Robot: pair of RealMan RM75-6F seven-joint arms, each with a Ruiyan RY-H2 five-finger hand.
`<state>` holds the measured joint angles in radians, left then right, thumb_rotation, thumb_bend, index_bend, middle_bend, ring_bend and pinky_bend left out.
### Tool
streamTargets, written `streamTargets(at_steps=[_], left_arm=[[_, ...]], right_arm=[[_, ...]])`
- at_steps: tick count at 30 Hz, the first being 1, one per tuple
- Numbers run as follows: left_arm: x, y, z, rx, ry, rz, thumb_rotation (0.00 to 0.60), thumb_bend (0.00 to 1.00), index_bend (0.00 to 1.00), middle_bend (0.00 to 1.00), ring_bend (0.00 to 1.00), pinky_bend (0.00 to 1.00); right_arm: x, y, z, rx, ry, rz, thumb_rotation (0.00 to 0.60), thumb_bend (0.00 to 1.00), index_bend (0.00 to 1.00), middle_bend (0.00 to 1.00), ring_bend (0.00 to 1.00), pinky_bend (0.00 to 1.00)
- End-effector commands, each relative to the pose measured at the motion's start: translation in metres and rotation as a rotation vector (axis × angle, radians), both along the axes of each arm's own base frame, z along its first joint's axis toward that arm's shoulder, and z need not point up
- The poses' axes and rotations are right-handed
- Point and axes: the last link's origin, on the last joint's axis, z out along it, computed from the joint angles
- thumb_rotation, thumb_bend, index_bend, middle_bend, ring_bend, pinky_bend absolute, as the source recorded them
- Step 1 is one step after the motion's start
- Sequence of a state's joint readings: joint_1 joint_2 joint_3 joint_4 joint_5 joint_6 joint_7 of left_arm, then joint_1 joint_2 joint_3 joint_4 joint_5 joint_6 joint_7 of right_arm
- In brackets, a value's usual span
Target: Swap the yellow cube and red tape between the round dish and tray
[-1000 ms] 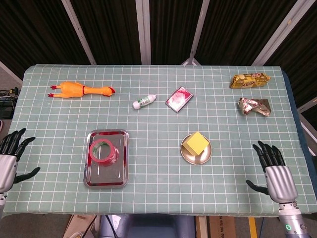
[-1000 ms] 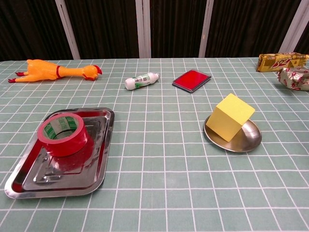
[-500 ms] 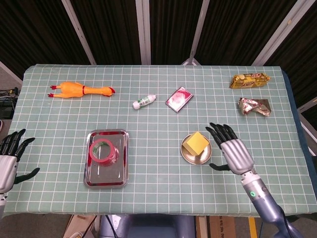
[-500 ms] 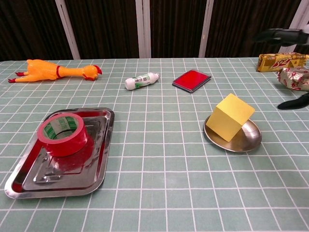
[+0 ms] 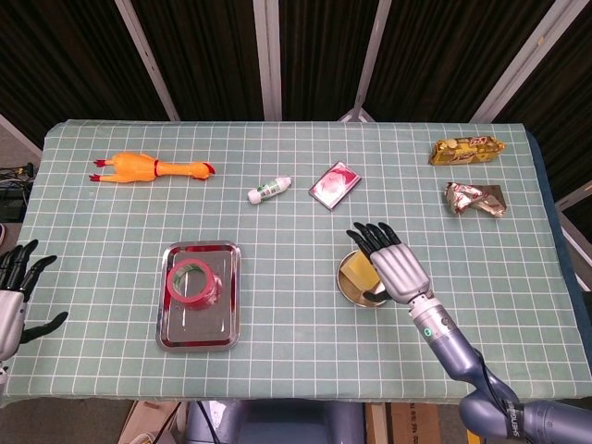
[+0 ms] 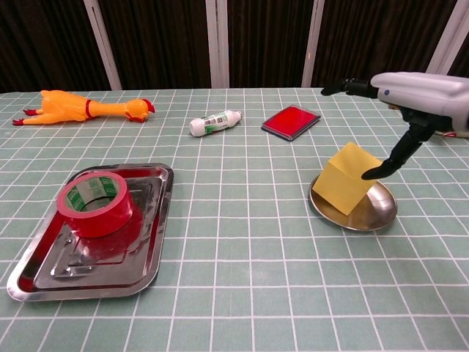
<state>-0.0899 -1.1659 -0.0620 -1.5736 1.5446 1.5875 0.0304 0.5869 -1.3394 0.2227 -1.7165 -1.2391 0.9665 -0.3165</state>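
The yellow cube (image 5: 354, 269) sits tilted in the round metal dish (image 5: 349, 290), right of centre; the chest view shows the cube (image 6: 343, 185) and dish (image 6: 375, 213) too. My right hand (image 5: 389, 265) hovers over the cube with fingers spread, holding nothing. In the chest view the right hand (image 6: 419, 94) is above the cube and its thumb tip reaches down to the cube's right edge. The red tape (image 5: 191, 280) lies flat in the steel tray (image 5: 198, 326) at the left; chest view: tape (image 6: 95, 206), tray (image 6: 149, 253). My left hand (image 5: 15, 294) is open off the table's left edge.
A rubber chicken (image 5: 148, 168) lies at the back left. A white tube (image 5: 268, 191) and a red flat case (image 5: 335, 183) lie behind the dish. A gold snack packet (image 5: 467, 148) and a crumpled foil wrapper (image 5: 474, 198) are at the back right.
My right hand has come from the table's front right edge leftward to above the cube. The left hand has barely moved. Cube and tape have not moved.
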Motion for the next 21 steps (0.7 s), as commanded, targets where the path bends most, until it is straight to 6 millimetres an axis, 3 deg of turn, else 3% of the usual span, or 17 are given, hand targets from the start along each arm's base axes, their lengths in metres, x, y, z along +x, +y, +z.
streamTargets(at_steps=[1,13,21], left_arm=[[0.0,0.0,0.0,0.003,0.004,0.003,0.6,0.12,0.19,0.0,0.0,0.08],[0.002,-0.001,-0.004,-0.001,0.017,0.007,0.6,0.12,0.19,0.0,0.0,0.08],[0.002,-0.001,-0.006,-0.006,0.019,0.015,0.6,0.12,0.19,0.0,0.0,0.08]], right_arm=[[-0.005,-0.003,-0.004,0.016,0.017,-0.009,0.6,0.0,0.03,0.0,0.0,0.0],[-0.023,-0.011,-0.017,0.044,0.042,-0.034,0.6,0.0,0.03,0.0,0.0,0.0],[-0.031,-0.018,-0.024,0.038,0.065,-0.033,0.6,0.0,0.09,0.0,0.02,0.0]])
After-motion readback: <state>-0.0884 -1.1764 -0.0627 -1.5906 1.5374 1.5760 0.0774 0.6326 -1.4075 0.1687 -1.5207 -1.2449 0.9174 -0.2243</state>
